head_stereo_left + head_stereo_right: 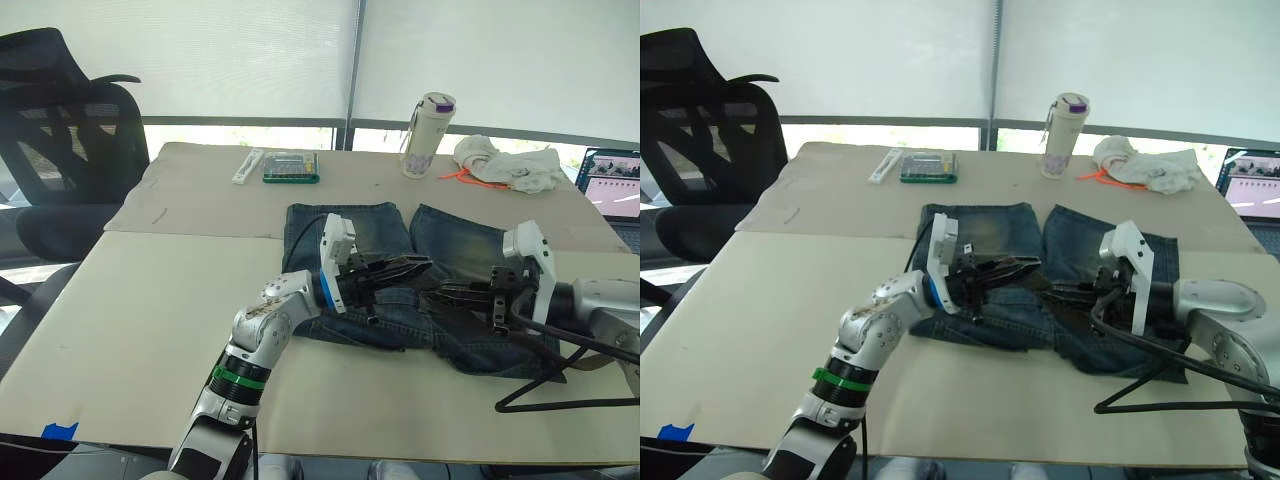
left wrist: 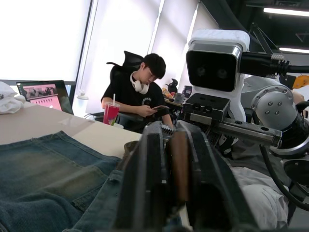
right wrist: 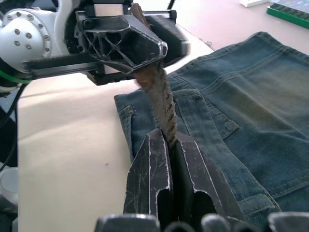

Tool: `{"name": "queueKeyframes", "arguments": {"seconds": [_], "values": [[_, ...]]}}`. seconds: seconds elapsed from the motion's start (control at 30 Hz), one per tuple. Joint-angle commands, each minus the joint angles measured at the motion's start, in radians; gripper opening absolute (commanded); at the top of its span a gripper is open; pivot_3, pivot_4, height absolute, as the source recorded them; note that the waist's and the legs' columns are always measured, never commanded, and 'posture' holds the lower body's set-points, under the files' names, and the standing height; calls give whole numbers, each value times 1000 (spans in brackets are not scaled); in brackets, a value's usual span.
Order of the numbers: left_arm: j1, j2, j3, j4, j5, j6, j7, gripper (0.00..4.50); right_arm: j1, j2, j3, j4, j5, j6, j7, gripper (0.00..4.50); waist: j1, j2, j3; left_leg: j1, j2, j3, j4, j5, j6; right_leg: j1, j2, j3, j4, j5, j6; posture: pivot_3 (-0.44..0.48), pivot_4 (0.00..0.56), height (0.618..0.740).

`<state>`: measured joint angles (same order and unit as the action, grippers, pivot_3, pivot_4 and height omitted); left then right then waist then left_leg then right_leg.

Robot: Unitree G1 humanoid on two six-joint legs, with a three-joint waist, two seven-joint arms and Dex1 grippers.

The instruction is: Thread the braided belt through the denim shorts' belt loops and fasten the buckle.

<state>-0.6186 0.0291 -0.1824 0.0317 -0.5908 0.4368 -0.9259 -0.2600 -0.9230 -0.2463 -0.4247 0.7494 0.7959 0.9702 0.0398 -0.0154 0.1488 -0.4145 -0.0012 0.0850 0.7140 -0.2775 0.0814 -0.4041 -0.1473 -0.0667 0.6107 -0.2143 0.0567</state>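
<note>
Both tools, left (image 3: 145, 58) and right (image 3: 169, 164), clamp the braided belt (image 3: 161, 104).

Both head eyes looked forward and down from above over the beige flat table (image 1: 150, 330), sharing the spread blue denim shorts (image 1: 450, 240). Each wrist camera sat very close, looking along its own fingers toward the opposite gripper.

The braided belt (image 3: 164, 108) is rough, twisted dark-brown cord, matt. The denim shorts (image 3: 251, 111) are faded, coarse blue cloth. Both pincers' fingers (image 3: 149, 179) look like scuffed matt black plastic. The worktop (image 1: 150, 320) is smooth and matt beige.
</note>
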Motion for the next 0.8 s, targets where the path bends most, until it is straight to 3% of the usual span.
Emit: {"name": "queueKeyframes", "arguments": {"seconds": [0.03,0.13,0.27,0.37,0.47,0.63,0.8], "values": [[-6,-21,5,-15,-15,3,3,0,22,-10,-66,-22,-7,-6,-45,1090,0,0,0,0,0,0,0,0,0,0,0,0,0,0,0,0,150,737],[-8,-61,34,-12,-24,27,83,0,72,24,-176,-28,48,18,-107,2144,5,0,0,-1,0,-1,0,0,0,0,0,0,0,0,0,0,150,737],[-8,-174,97,-5,-95,107,228,0,177,94,-422,-22,395,180,-207,3488,7,0,0,-1,0,-1,1,-1,2,1,-1,0,-1,0,0,0,150,737],[-3,-236,111,-23,-154,156,285,0,245,104,-491,-39,621,236,-270,4486,4,0,0,-1,1,-2,0,-3,6,1,-1,0,0,0,0,0,150,737],[-13,-280,150,-22,-240,193,364,0,299,138,-447,-103,743,223,-366,4486,-5,0,0,0,1,-2,-1,-3,6,0,-1,1,0,0,0,0,150,737],[-27,-319,195,-28,-426,253,478,0,315,434,-266,-132,749,73,-650,4486,-8,1,0,1,2,-4,-2,-3,4,0,1,2,1,0,0,0,150,737],[-24,-290,185,-46,-493,266,512,0,271,649,-174,-119,743,-65,-776,4486,-2,1,0,0,-2,-3,0,-3,4,0,0,3,1,0,1,0,150,737]]}}
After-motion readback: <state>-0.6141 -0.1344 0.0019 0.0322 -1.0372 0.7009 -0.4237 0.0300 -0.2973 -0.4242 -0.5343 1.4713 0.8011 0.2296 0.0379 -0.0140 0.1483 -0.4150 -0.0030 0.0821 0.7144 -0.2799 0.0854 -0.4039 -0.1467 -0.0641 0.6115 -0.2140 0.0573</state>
